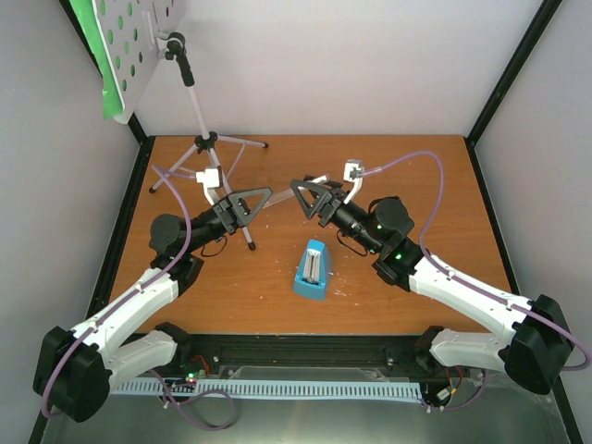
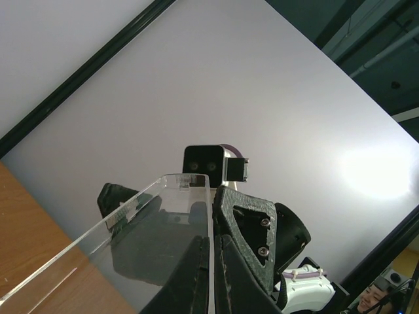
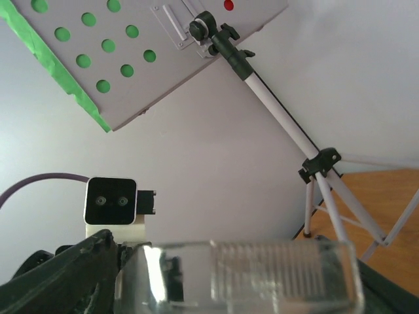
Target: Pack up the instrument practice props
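Note:
A clear plastic cover (image 2: 131,242) hangs in the air between both grippers. My left gripper (image 2: 213,275) is shut on one wall of it. My right gripper (image 1: 298,188) is open, its fingers (image 2: 255,222) standing on either side of the cover (image 3: 249,275); I cannot tell whether they touch it. The blue metronome (image 1: 312,268) stands upright on the table below and in front of them. Back left stands the silver tripod music stand (image 1: 196,102), with its grey perforated tray (image 3: 150,52) raised high. A green sheet (image 3: 59,62) shows behind the tray, and red shows through one hole (image 3: 228,5).
The tripod's legs (image 1: 208,153) spread across the back left of the wooden table (image 1: 416,185), close behind my left arm. Grey walls with black frame posts (image 1: 504,83) close in the back and both sides.

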Controlling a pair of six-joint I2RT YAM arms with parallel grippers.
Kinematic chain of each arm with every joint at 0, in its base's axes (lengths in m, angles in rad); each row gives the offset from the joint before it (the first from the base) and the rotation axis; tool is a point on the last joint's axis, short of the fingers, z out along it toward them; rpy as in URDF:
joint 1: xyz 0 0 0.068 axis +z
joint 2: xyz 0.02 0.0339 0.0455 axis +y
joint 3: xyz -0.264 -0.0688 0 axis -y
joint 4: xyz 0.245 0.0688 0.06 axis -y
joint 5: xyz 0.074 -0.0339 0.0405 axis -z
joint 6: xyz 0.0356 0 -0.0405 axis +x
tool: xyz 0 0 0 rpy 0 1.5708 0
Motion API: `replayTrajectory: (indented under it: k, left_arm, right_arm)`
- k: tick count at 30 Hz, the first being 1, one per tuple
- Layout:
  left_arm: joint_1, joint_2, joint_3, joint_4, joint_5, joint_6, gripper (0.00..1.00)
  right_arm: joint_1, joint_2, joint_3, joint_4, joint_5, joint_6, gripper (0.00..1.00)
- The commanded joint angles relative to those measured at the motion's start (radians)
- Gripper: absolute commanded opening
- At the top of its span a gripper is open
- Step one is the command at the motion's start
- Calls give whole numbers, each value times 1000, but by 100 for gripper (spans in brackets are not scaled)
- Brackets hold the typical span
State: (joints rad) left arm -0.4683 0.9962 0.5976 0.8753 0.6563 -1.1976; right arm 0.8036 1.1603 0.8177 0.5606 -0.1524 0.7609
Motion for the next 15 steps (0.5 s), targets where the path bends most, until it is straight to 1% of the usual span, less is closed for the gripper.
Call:
replayTrajectory:
  k: [1, 10, 11, 12, 13, 15]
  left_arm:
    - [-9, 1, 43, 60, -6, -16, 0]
    - [-10, -5, 46, 51, 0, -14, 1]
    - [-10, -6, 47, 45, 0, -12, 4]
    - [-10, -9, 48, 38, 0, -8, 10]
    - [-10, -11, 51, 26, 0, -2, 20]
    - [-10, -22, 56, -16, 0, 19, 42]
  right_arm:
    - [15, 1, 25, 43, 43, -36, 74]
    - [16, -13, 20, 60, 56, -57, 56]
    - [15, -17, 17, 54, 61, -60, 55]
    - [15, -24, 15, 49, 67, -66, 55]
    - [16, -32, 12, 38, 73, -75, 54]
    - [15, -56, 9, 2, 90, -108, 54]
